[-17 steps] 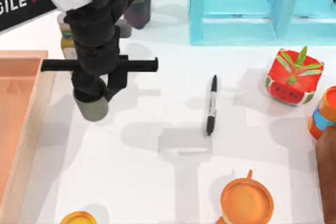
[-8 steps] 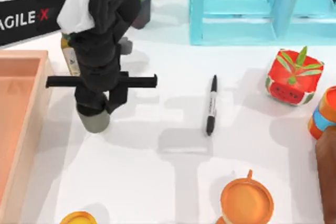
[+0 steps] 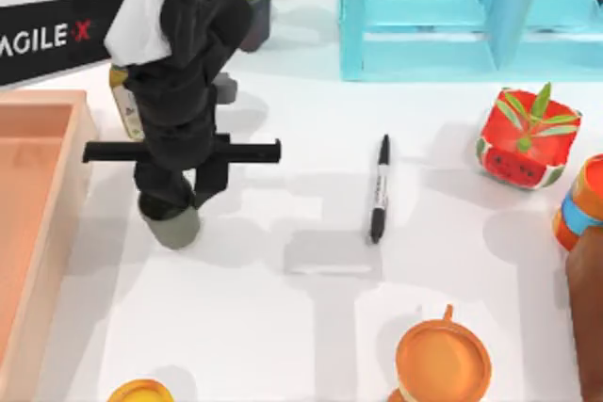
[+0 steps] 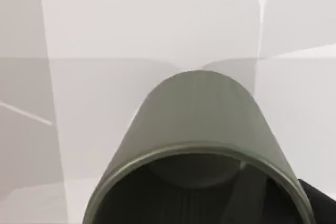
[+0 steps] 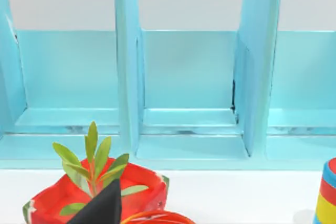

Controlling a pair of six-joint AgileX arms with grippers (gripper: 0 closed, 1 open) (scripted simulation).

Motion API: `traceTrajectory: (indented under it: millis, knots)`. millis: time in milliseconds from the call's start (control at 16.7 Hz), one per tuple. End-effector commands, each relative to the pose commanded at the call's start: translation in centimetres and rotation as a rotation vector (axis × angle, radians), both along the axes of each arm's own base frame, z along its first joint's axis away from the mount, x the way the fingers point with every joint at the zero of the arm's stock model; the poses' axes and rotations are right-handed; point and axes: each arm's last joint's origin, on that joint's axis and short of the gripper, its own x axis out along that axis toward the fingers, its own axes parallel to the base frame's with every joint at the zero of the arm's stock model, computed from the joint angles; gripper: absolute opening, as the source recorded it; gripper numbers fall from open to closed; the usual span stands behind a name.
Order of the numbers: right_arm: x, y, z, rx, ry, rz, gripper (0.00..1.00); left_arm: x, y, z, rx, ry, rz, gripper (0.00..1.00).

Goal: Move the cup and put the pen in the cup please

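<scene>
Left arm over cup at tabletop's left side.
Left jaws (image 3: pixel 170 202) sit on the cup (image 3: pixel 171 224) rim; they hold the cup. Pen (image 3: pixel 379 188) lies flat mid-tabletop, well apart from cup.

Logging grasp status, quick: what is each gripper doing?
Left gripper: closed on the dark olive-grey cylindrical cup.
Right gripper: empty.

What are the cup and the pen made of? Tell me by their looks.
The cup: matte olive-grey, even tone with no gloss, which suggests ceramic or plastic; the look leaves it open. The pen: probably plastic, with a smooth black barrel and cap and a white printed middle band.
</scene>
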Motion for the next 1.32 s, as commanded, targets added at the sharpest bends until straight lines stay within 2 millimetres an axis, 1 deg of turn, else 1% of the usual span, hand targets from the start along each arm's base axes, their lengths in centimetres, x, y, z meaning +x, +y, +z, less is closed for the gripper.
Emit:
traceTrajectory:
  millis: [600, 660, 1200, 1320]
  knots:
    - [0.00, 0.00, 0.00, 0.000, 0.000, 0.000, 1.00, 0.00, 0.00, 0.00, 0.000, 0.000, 0.000, 0.98]
    - [0.00, 0.00, 0.00, 0.000, 0.000, 0.000, 1.00, 0.00, 0.00, 0.00, 0.000, 0.000, 0.000, 1.00]
    - [0.00, 0.00, 0.00, 0.000, 0.000, 0.000, 1.00, -0.02, -0.10, 0.07, 0.000, 0.000, -0.002, 1.00]
    - [0.00, 0.00, 0.00, 0.000, 0.000, 0.000, 1.00, 0.24, -0.22, 0.81, 0.001, 0.002, 0.001, 1.00]
